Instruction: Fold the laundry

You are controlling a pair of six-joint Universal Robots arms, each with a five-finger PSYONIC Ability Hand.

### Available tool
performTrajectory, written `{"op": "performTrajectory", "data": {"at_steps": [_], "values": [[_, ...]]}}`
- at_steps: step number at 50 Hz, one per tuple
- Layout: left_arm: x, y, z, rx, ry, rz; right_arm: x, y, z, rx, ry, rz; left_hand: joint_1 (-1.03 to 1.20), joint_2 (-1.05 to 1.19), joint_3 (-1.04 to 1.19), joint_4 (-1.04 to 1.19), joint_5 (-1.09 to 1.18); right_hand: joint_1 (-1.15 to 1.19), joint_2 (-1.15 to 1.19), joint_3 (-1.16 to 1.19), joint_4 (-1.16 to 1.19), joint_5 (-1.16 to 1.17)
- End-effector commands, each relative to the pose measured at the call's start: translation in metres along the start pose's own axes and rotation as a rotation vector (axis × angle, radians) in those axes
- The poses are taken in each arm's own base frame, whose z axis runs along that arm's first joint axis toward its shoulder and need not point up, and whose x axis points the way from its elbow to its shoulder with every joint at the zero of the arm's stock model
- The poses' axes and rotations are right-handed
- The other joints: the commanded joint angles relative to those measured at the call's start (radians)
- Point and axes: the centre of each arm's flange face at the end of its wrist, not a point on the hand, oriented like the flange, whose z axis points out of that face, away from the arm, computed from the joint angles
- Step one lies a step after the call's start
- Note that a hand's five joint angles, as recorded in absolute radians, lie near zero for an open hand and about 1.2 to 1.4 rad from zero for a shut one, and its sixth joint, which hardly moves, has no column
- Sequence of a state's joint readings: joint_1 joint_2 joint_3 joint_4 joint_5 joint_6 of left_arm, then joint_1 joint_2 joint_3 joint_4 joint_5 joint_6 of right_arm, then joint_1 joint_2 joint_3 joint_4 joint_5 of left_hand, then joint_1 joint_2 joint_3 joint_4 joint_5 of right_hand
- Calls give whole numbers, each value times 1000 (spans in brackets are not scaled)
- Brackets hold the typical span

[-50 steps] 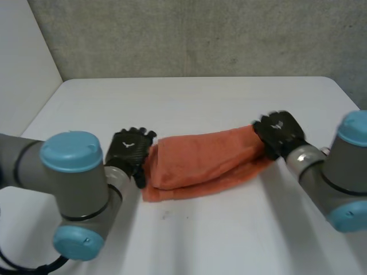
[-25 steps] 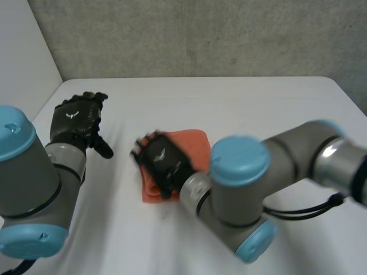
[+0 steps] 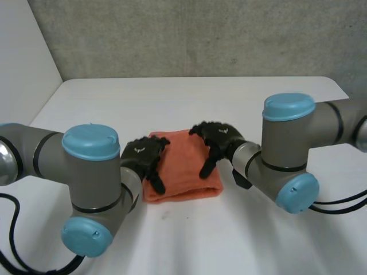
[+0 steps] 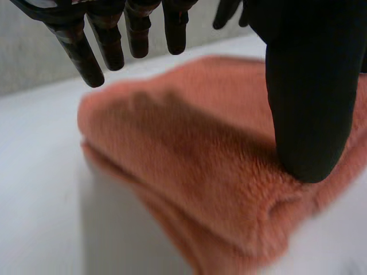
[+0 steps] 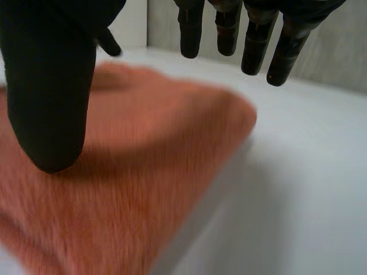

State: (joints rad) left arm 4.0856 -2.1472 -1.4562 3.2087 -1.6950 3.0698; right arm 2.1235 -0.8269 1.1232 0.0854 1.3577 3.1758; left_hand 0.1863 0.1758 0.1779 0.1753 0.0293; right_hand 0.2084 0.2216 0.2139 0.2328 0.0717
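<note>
Loosely spread, fingers of left hand [image 3: 143, 156] and right hand [image 3: 221, 137] hang over the folded orange towel [image 3: 183, 170], gripping nothing.

One folded orange towel [image 3: 183, 172], one white table [image 3: 258, 103], two black hands: left hand [image 3: 143, 156], right hand [image 3: 221, 137]

In the head view, the orange cloth [image 3: 184, 172] is partly covered at its left edge by the left hand [image 3: 143, 157] and at its right edge by the right hand [image 3: 219, 139]. In both wrist views the cloth is blurred and cut off, and contact with either thumb cannot be told.
</note>
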Motion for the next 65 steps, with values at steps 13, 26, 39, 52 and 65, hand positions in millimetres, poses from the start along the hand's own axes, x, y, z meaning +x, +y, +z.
{"op": "performTrajectory", "data": {"at_steps": [13, 26, 39, 52, 65], "values": [[-19, -83, -42, 175, -39, -43, -5, -82, -41, 179, -13, -2, 1, 11, 9, 12, -17, -34, -47, -39, -58, -72], [-46, -171, -110, 494, -98, -84, 39, -158, -143, 523, 282, -53, 15, 26, 24, 26, -2, -34, -47, -39, -58, -72], [-58, -182, -122, 490, -139, -93, 74, -163, -174, 532, 453, -137, 33, 44, 42, 44, 16, -34, -47, -39, -58, -72], [-60, -175, -125, 415, -152, -84, 73, -158, -171, 503, 447, -134, 21, 32, 30, 32, 4, -34, -47, -39, -58, -72], [-59, -173, -127, 391, -151, -78, 71, -152, -170, 463, 443, -124, 7, 17, 15, 18, -11, -34, -47, -39, -58, -72]]}}
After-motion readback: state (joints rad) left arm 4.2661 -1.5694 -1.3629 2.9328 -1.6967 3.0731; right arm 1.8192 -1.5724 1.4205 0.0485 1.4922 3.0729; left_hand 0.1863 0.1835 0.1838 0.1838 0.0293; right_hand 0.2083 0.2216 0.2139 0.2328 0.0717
